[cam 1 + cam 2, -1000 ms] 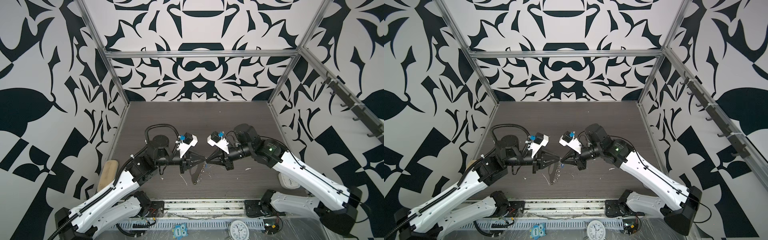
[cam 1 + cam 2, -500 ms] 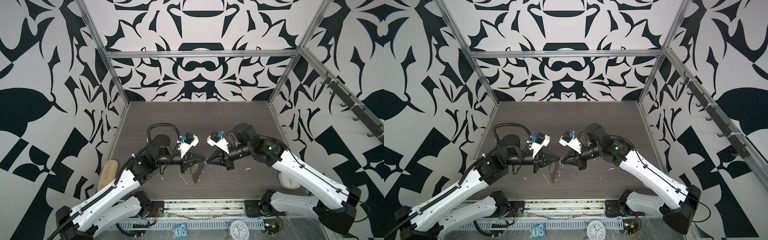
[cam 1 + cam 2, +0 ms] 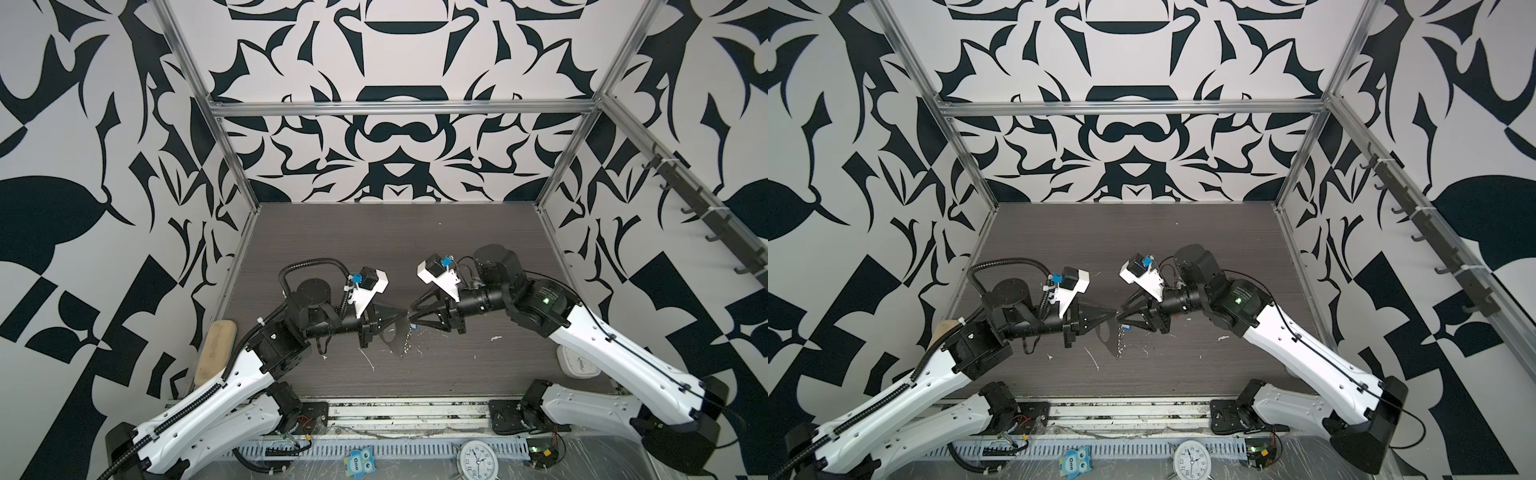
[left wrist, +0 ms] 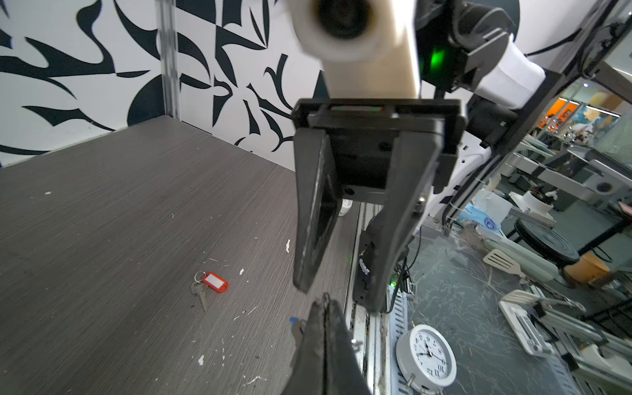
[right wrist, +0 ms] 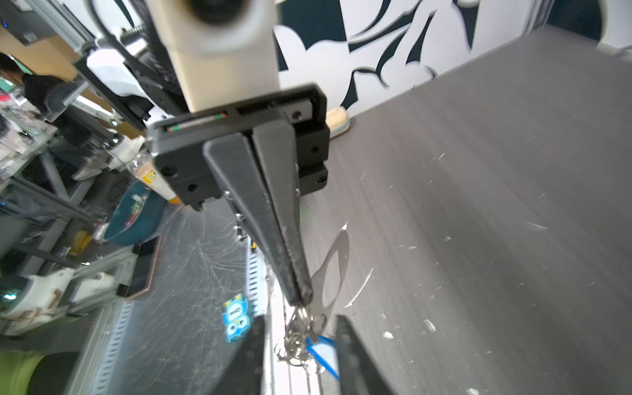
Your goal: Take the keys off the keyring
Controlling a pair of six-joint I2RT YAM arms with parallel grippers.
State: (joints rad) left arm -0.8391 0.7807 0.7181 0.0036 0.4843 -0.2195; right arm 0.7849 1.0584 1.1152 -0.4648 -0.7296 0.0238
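Two keys to free, and by the look of it one off already, one to go. In both top views, shows the left gripper [image 3: 405,322] pinched shut on the keyring [image 3: 390,340], with that plate dangling edge-down above the table [image 3: 374,249] and its rings [image 3: 409,343] strung down the side facing the right gripper [image 3: 412,321]; puts the two tips almost nose to nose, the right one parted; leaves the keys too small to pick out. From the right wrist, settles most of it: finds the left gripper's shut tip biting the keyring, the rings bunched just below, and the blue key [image 5: 323,352] hanging off them between the spread right fingers [image 5: 355,362], near one of them, yet with no clamp to be seen and nothing held. From the left wrist, looks straight into the right gripper, jaws well apart and bare inside; catches the red key [image 4: 215,282] flat on the table, a metal key on its ring, well apart from both grippers; glimpses a blue corner just beside the left fingers [image 4: 328,349]. Reads, then, as the second removal, at the reach-in stage. Calls next for closing on the blue key and working its small ring off the row while keeping the plate pinned; risks a swinging tag or a plate twisting in so narrow a pinch.
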